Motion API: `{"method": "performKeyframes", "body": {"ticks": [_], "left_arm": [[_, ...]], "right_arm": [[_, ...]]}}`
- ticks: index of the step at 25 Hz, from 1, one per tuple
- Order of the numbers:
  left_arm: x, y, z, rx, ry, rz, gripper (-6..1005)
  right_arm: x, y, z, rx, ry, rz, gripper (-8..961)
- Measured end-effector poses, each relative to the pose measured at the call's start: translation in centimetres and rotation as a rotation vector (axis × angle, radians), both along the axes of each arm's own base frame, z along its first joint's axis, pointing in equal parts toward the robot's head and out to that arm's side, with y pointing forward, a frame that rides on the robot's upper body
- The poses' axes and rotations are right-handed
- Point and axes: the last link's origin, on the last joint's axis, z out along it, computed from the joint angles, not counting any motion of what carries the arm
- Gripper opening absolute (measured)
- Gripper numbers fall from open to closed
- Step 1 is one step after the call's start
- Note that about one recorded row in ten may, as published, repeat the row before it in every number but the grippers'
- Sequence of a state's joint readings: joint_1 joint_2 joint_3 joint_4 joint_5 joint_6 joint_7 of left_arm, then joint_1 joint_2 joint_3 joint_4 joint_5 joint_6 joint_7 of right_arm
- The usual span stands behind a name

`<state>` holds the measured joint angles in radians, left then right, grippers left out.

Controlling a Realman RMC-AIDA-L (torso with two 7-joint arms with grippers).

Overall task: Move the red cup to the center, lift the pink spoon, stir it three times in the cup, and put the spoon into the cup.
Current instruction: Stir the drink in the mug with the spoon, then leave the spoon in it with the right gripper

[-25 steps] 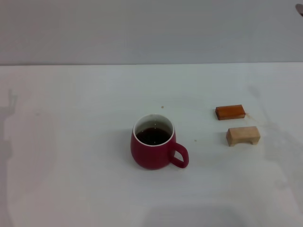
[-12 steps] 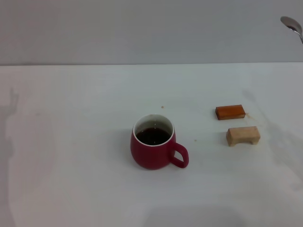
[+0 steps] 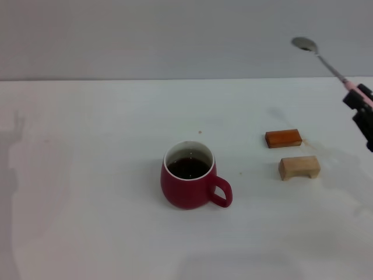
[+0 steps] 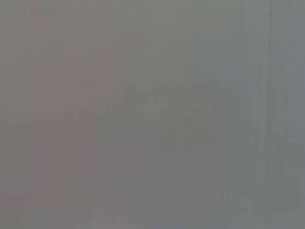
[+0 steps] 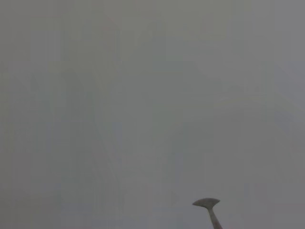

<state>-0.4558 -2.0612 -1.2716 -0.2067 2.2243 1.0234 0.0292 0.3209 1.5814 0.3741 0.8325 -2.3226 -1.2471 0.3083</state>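
The red cup (image 3: 189, 178) stands upright near the middle of the white table (image 3: 87, 175). It holds dark liquid, and its handle points toward the front right. My right gripper (image 3: 360, 102) is at the right edge of the head view, high above the table, shut on the pink spoon (image 3: 324, 59). The spoon's grey bowl points up and to the left, well right of and above the cup. The spoon's bowl also shows in the right wrist view (image 5: 207, 203). My left gripper is out of view.
An orange-brown wooden block (image 3: 283, 138) and a pale wooden block (image 3: 299, 167) lie on the table right of the cup, under the spoon's side. A grey wall stands behind the table.
The spoon has moved in from the upper right corner toward the left and down, and my right gripper has come into view at the right edge. The cup has not moved.
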Motion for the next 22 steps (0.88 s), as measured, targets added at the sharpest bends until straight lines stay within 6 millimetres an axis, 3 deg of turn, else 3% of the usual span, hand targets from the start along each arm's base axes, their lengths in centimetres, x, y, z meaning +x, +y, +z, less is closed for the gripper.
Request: {"method": "performKeyframes", "body": {"ticks": [7, 10, 16, 22], "left_arm": [[-0.2, 0.1, -0.2, -0.015, -0.011, 0.017, 845], [-0.4, 0.2, -0.3, -0.018, -0.027, 0.037, 845], [-0.4, 0.4, -0.4, -0.025, -0.033, 0.041, 845], [-0.2, 0.5, -0.5, -0.025, -0.036, 0.036, 845]], "right_arm": [[-1.3, 1.9, -0.2, -0.037, -0.131, 0.028, 149], [-3.0, 2.7, -0.2, -0.007, -0.245, 0.033, 149], [-5.7, 3.1, 1.5, 0.093, -0.286, 0.015, 150], [-7.4, 3.9, 2.0, 0.121, -0.291, -0.037, 149]]}}
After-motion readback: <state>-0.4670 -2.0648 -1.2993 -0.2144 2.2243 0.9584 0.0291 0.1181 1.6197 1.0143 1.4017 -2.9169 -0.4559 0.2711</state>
